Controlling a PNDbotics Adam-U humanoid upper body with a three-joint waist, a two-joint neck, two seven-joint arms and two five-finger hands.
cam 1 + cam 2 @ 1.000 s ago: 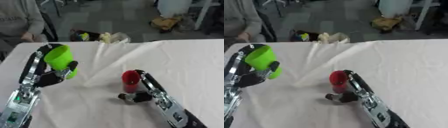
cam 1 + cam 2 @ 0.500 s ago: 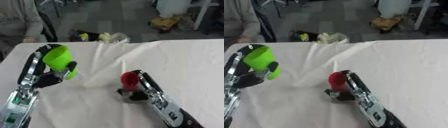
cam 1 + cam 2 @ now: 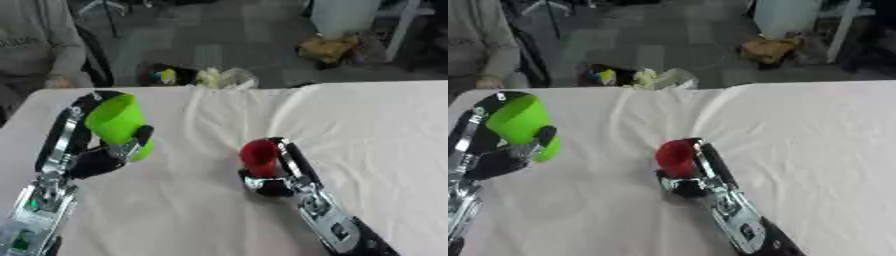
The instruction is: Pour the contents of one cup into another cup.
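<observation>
A bright green cup (image 3: 119,125) is held off the table at the left, tilted with its mouth up and to the left. My left hand (image 3: 98,155) is shut on it from below and behind. Near the middle of the white cloth is a small red cup (image 3: 260,154). My right hand (image 3: 278,176) is curled round it, its fingers rising along the cup's right side and its thumb across its near side. What either cup holds is hidden.
The table (image 3: 367,130) wears a wrinkled white cloth, with folds running to the far edge. Beyond that edge lie coloured clutter (image 3: 199,77) and a tan bag (image 3: 325,48) on the floor. A seated person (image 3: 35,45) is at the far left.
My right hand with the red cup has shifted slightly left and toward the far edge. The green cup has barely moved.
</observation>
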